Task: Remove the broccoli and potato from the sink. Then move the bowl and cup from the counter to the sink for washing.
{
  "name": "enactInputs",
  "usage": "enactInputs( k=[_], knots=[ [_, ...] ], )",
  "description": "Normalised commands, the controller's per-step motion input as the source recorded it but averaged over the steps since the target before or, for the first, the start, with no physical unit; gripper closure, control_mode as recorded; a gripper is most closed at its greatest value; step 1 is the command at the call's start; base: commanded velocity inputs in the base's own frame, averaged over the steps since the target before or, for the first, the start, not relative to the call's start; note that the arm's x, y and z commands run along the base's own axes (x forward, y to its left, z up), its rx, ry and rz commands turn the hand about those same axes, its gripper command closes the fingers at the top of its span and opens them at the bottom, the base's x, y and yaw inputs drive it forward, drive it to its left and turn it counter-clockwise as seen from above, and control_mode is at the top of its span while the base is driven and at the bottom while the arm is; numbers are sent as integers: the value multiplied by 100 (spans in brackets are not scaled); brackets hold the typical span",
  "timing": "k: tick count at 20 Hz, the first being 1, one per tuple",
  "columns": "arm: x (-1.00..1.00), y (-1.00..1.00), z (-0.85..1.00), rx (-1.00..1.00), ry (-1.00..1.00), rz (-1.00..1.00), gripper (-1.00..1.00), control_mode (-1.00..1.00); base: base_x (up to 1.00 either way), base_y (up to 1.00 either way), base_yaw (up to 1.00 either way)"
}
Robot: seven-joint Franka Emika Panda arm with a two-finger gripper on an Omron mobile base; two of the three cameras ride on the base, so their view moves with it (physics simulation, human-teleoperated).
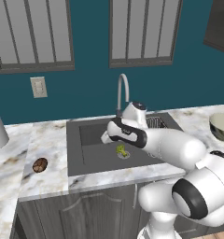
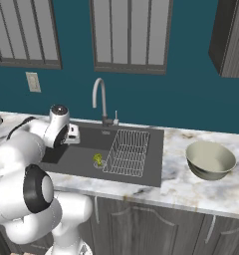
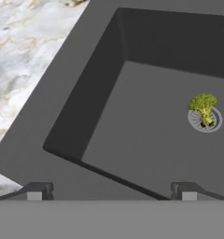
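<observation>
The claw (image 3: 111, 190) hung over the sink (image 1: 93, 161) with its two tips spread wide and nothing between them. The broccoli (image 3: 202, 107) sat on the round drain (image 3: 215, 122), right of centre in the hand view. The potato (image 1: 39, 165) lay on the worktop (image 1: 48, 140) at the left of the left base view. The bowl (image 2: 210, 159) rested on the worktop at the right of the right base view, past the wire rack (image 2: 127, 152).

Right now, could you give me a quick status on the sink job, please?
Gripper open, empty, over the sink. Potato already out on the counter; broccoli on the drain. Wire rack beside it, not blocking.
</observation>
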Motion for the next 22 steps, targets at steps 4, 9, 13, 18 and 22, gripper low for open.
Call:
enactInputs(
  k=[4,9,13,18,22],
  knots=[
    [1,-9,-5,-1,-1,-3,-100,-100,0,0,0],
    [0,-1,-7,-2,-1,-3,-100,-100,0,0,0],
    [0,-3,-8,-1,-3,-6,-100,-100,0,0,0],
    [2,-1,-11,-2,-4,-8,-100,-100,0,0,0],
    [3,-7,-10,-4,-3,-11,-100,-100,0,0,0]
  ],
)
